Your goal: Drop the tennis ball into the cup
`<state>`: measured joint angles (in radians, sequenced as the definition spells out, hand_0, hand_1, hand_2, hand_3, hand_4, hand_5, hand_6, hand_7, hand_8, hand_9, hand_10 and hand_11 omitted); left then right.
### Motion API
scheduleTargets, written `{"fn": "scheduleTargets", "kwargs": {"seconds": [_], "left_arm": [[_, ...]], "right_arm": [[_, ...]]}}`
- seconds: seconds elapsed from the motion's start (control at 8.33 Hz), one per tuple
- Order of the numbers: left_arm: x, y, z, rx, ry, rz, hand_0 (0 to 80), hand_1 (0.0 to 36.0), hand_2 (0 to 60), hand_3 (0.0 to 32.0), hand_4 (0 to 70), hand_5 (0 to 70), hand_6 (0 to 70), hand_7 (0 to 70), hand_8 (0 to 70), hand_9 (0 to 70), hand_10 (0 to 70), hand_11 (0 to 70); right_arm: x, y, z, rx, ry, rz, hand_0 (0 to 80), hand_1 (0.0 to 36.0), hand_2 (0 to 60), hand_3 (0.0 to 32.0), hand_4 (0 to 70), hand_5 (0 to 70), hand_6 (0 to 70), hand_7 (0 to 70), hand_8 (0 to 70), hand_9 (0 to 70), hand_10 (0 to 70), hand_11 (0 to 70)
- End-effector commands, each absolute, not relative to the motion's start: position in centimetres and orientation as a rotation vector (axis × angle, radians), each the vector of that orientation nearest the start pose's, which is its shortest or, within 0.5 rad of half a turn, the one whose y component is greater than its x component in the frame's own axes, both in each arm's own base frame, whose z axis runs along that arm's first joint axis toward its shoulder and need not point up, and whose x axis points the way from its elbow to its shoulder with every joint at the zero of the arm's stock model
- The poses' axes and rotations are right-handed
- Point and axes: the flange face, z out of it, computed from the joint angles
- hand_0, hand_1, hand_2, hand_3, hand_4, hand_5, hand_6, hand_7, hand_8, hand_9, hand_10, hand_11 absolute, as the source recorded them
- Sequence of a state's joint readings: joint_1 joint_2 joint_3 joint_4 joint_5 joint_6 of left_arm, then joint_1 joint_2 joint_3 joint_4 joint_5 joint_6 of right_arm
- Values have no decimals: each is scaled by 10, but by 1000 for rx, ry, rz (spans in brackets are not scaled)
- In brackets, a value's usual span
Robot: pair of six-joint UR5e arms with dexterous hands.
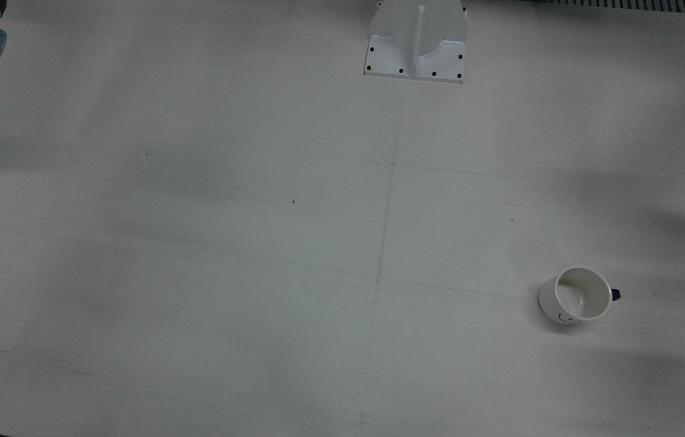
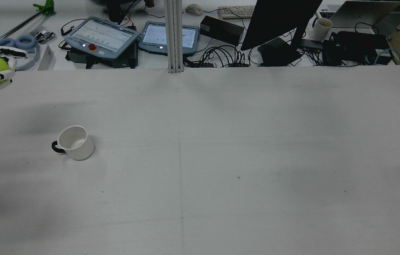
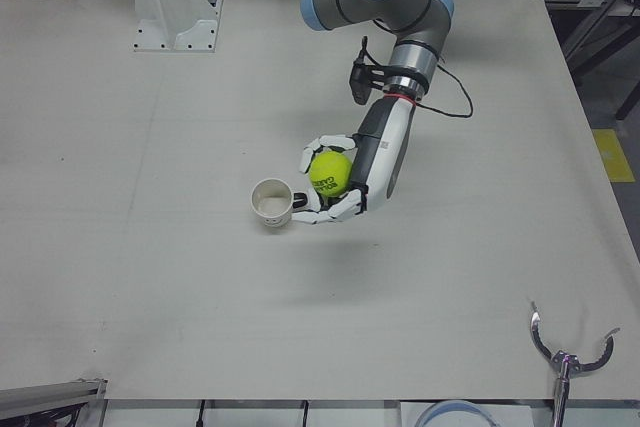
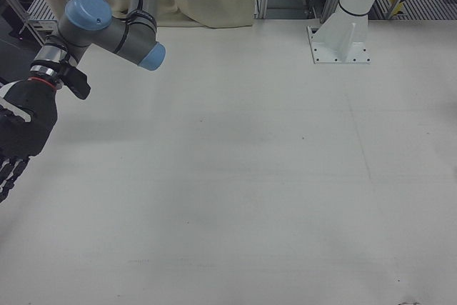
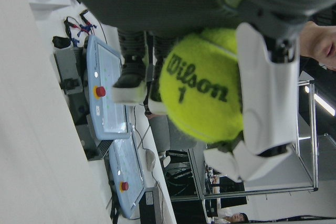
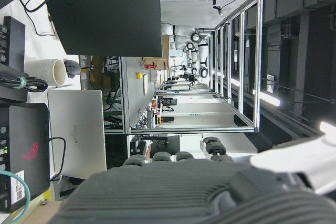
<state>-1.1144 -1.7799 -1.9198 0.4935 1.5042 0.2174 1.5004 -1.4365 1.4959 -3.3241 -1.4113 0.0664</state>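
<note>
One cup [image 2: 75,143] upright, handle toward left hand [image 3: 335,187]

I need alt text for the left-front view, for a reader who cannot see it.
The robot's left hand holds a yellow tennis ball in the air, close beside a white cup standing upright on the pale table. The cup looks empty.

Right robot hand [image 4: 18,137] is chopped off by the right-front view's left edge, so its fingers' spread is anyone's guess. Front view misses the tennis ball [image 3: 330,173] completely.
</note>
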Motion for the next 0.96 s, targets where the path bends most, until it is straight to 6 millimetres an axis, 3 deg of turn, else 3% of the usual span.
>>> {"fn": "scheduleTargets", "kwargs": {"seconds": [0.0, 0.12, 0.24, 0.36, 0.6, 0.72, 0.84], "left_arm": [[-24, -551, 492, 74, 2055, -2010, 555, 270, 521, 0, 386, 203, 665, 700, 466, 654, 473, 680], [-33, -548, 494, 90, 2062, -2018, 554, 275, 500, 0, 380, 180, 537, 700, 445, 654, 469, 674], [-34, -546, 491, 90, 2077, -2008, 548, 269, 523, 0, 383, 193, 655, 700, 463, 652, 464, 665], [-24, -546, 480, 67, 2108, -1967, 543, 268, 552, 0, 392, 199, 695, 700, 468, 650, 456, 655], [84, -527, 441, -137, 2076, -1817, 532, 259, 590, 0, 397, 210, 670, 700, 463, 649, 448, 642], [131, -519, 438, -184, 2065, -1793, 521, 258, 595, 0, 399, 192, 691, 700, 467, 650, 446, 638], [156, -513, 438, -204, 2055, -1785, 515, 252, 588, 0, 400, 182, 611, 700, 452, 647, 442, 631]], "right_arm": [[111, -543, 672, -44, 2017, -2273, 0, 0, 0, 0, 0, 0, 0, 0, 0, 0, 0, 0], [111, -543, 671, -44, 2017, -2273, 0, 0, 0, 0, 0, 0, 0, 0, 0, 0, 0, 0], [112, -543, 671, -46, 2017, -2272, 0, 0, 0, 0, 0, 0, 0, 0, 0, 0, 0, 0], [111, -543, 671, -44, 2017, -2273, 0, 0, 0, 0, 0, 0, 0, 0, 0, 0, 0, 0], [112, -543, 672, -44, 2014, -2273, 0, 0, 0, 0, 0, 0, 0, 0, 0, 0, 0, 0], [111, -543, 673, -43, 2013, -2275, 0, 0, 0, 0, 0, 0, 0, 0, 0, 0, 0, 0], [111, -543, 673, -43, 2013, -2275, 0, 0, 0, 0, 0, 0, 0, 0, 0, 0, 0, 0]]}}
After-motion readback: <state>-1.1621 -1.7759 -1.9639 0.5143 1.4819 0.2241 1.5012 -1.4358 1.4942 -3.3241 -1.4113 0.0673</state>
